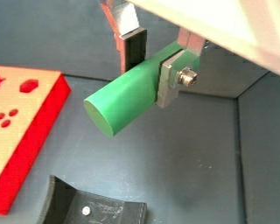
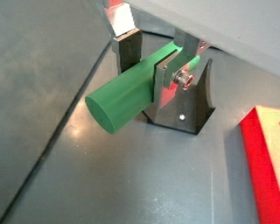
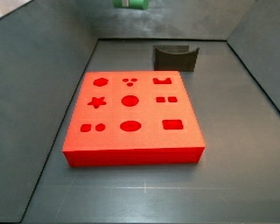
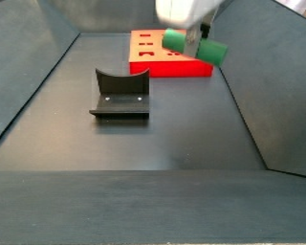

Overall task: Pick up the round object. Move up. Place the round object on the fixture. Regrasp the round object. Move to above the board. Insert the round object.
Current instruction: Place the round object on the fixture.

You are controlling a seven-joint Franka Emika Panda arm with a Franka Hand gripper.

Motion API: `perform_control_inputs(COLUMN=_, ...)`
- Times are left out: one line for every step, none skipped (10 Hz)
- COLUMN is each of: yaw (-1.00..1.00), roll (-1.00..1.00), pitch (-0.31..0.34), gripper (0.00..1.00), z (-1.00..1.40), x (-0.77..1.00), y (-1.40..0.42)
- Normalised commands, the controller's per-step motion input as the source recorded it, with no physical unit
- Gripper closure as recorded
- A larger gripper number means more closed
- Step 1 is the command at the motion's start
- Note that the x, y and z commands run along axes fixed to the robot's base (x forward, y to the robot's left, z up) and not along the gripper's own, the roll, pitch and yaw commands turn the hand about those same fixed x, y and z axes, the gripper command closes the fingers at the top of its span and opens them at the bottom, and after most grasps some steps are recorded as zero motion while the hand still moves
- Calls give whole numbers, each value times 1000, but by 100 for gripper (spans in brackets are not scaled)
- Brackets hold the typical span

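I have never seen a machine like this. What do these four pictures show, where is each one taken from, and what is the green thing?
This is one robot arm with a two-finger gripper. Two pictures come from cameras on its wrist, looking along the fingers. Two come from cameras fixed beside the table.

The gripper is raised in the air and holds a short smooth green cylinder peg, lying sideways between its silver plates.

On the dark floor lie two things: a large flat red board with cut-out holes of several shapes, and a small dark fixture with a curved notch on top. A side view shows the held peg up near the board's end.
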Motion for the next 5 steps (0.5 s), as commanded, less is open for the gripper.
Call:
perform_control_inputs(yaw=-1000, roll=-27, pitch=-15, gripper=100, z=389, x=1000, y=-576)
perform_control_inputs(yaw=-1000, roll=-28, pitch=-8, gripper=100, z=272, x=1000, y=-542)
perform_control_inputs(yaw=-1000, roll=-27, pitch=-4, gripper=100, z=227, x=1000, y=-415)
perform_control_inputs(yaw=-1000, roll=-29, pitch=0, gripper=100, z=203, x=1000, y=-347)
perform_control_inputs(yaw=-1000, roll=-31, pitch=6, gripper=100, z=147, x=1000, y=-262)
